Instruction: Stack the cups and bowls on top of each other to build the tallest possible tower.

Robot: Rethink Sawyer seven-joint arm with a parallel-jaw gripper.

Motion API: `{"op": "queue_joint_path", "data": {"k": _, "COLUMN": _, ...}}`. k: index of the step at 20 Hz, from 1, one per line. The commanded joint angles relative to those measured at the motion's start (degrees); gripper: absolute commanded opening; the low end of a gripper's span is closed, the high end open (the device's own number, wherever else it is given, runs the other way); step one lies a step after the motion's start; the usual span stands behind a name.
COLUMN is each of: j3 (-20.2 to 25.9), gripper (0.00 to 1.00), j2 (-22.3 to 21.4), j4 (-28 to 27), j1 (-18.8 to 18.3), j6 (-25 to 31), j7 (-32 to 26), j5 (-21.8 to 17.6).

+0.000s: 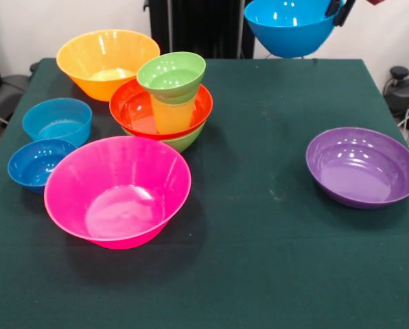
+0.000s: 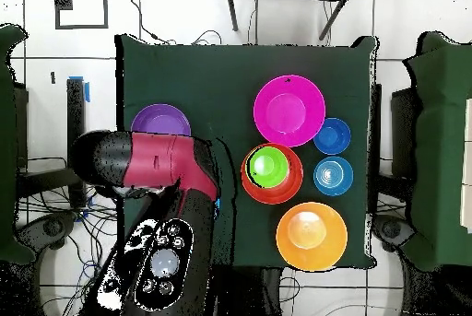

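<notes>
A large blue bowl hangs in the air above the table's far edge, with my gripper shut on its right rim. The tower stands at the left centre: a medium green bowl at the bottom, a red-orange bowl in it, the yellow cup upright inside that, and a small green bowl resting tilted on the cup. From above, the small green bowl sits inside the red-orange rim. My arm hides the gripper and blue bowl in the overhead view.
A big pink bowl lies just in front of the tower. An orange bowl sits behind it. A light-blue bowl and a darker blue one are at the left. A purple bowl stands alone on the right.
</notes>
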Motion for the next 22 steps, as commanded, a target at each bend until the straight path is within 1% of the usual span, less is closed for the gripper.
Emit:
{"op": "queue_joint_path", "data": {"k": 1, "j3": 1.49, "gripper": 0.0, "j2": -1.08, "j4": -3.96, "j1": 2.96, "j6": -2.04, "j7": -11.14, "j5": -16.09}}
{"op": "queue_joint_path", "data": {"k": 2, "j3": 1.18, "gripper": 0.0, "j2": -1.97, "j4": -1.72, "j1": 3.39, "j6": -7.57, "j7": -8.01, "j5": -14.7}}
{"op": "queue_joint_path", "data": {"k": 3, "j3": 1.45, "gripper": 0.0, "j2": -2.09, "j4": -1.74, "j1": 3.27, "j6": -7.17, "j7": -7.9, "j5": -14.96}}
{"op": "queue_joint_path", "data": {"k": 4, "j3": 0.43, "gripper": 0.0, "j2": -1.25, "j4": -3.16, "j1": 4.25, "j6": -5.05, "j7": -6.52, "j5": -15.78}}
{"op": "queue_joint_path", "data": {"k": 8, "j3": 1.43, "gripper": 0.0, "j2": -1.95, "j4": -3.89, "j1": 4.03, "j6": -3.13, "j7": -5.5, "j5": -17.3}}
{"op": "queue_joint_path", "data": {"k": 17, "j3": 2.85, "gripper": 0.0, "j2": -2.64, "j4": -3.29, "j1": 3.06, "j6": -3.33, "j7": -4.83, "j5": -18.91}}
{"op": "queue_joint_path", "data": {"k": 22, "j3": 3.14, "gripper": 0.0, "j2": -3.02, "j4": -4.06, "j1": 2.86, "j6": -1.89, "j7": -5.17, "j5": -19.5}}
